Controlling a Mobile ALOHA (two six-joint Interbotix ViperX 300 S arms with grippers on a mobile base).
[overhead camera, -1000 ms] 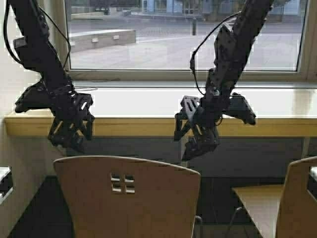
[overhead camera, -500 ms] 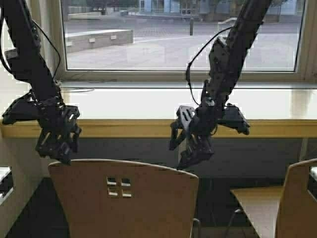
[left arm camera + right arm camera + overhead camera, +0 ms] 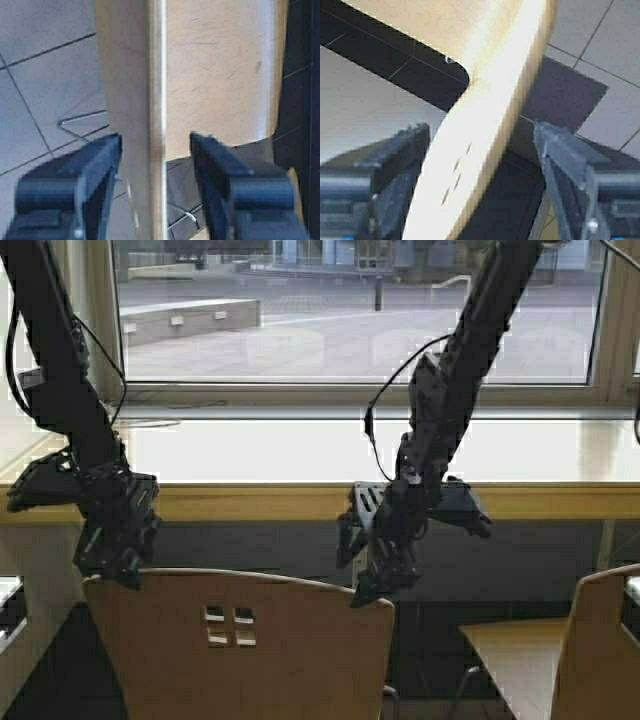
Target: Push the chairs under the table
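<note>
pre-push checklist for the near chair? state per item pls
1. Left gripper open, fingers straddling the chair backrest's top edge: ok.
2. Right gripper open, backrest edge between its fingers: ok.
3. Both grippers at the backrest's two upper corners, roughly level: ok.
4. Fingers actually touching the wood: cannot tell.
5. Chair faces the table, its dark underside showing ahead: ok.
6. Second chair stands apart to the right: ok.
</note>
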